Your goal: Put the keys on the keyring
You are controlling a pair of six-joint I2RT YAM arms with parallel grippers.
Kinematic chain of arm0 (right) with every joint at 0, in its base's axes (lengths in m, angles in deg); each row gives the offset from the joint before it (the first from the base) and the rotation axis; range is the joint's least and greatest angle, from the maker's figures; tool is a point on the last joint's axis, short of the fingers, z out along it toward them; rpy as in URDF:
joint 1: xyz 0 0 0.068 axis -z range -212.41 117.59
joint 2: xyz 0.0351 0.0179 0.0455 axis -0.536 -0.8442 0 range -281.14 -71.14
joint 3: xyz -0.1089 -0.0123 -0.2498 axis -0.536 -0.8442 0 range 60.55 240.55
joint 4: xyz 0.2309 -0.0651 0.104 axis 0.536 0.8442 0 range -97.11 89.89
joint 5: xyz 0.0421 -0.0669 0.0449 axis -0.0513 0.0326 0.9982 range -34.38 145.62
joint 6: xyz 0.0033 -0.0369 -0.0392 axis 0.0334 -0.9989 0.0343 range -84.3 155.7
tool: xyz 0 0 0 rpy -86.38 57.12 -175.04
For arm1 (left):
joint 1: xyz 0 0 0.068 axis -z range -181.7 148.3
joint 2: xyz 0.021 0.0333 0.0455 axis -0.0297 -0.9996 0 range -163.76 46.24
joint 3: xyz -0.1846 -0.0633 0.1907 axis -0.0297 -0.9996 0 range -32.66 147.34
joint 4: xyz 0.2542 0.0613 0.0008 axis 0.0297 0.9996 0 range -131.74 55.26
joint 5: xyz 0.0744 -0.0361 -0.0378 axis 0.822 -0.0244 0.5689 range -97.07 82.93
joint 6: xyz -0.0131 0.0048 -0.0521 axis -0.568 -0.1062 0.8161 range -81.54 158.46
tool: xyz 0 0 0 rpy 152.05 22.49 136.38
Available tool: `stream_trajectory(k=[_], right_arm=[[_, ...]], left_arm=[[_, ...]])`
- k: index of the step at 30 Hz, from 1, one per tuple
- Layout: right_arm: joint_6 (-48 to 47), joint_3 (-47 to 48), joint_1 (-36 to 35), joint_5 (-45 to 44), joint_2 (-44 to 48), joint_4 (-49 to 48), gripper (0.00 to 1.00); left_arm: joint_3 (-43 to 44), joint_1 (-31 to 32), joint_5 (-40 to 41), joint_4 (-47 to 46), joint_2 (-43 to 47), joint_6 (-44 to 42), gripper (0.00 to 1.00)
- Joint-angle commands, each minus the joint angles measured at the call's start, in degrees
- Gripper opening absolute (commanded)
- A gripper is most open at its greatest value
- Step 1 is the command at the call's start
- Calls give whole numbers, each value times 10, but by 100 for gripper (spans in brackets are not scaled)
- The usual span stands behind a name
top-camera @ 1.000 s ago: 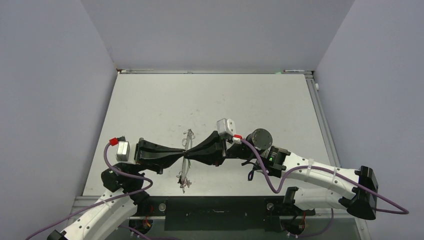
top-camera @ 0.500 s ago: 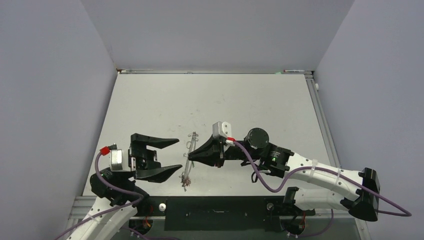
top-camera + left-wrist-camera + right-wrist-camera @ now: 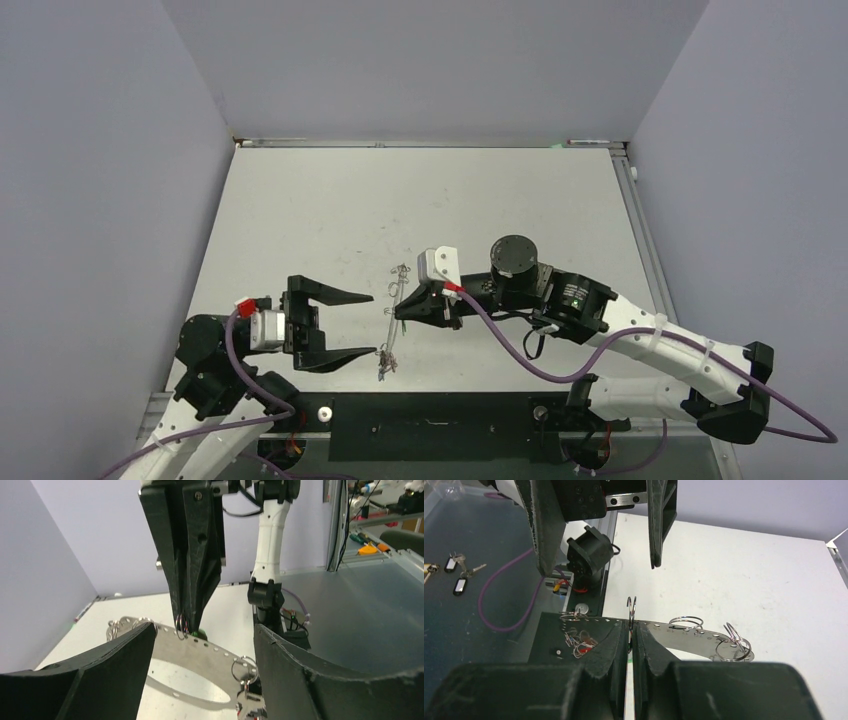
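The left gripper (image 3: 373,323), clamped a second ago, now gapes wide just beside the keyring (image 3: 386,356); the right gripper (image 3: 392,312) still pinches it.

Top view looks down from behind; 2 close wrist views face each other, sharing the keyring (image 3: 210,652).

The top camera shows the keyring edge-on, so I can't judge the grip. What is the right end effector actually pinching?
Observer: Right wrist view: the right end effector is shut on a small split ring standing up from the keyring.
Operator: What shape is the keyring?
Observer: Left wrist view: a flat perforated band curved into a loop.
Operator: And the keys?
Observer: What look like keys hang from another ring low on that band.
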Motion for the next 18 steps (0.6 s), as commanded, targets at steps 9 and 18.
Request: stream_trajectory(k=[9,18], right_arm=[[-67,33,11,3,-1,116,5],[-119,82,27,36,-58,200,5]], left_arm=[[-1,21,86,82,-5,-46,69],[26,29,12,106,-101,-51,54]])
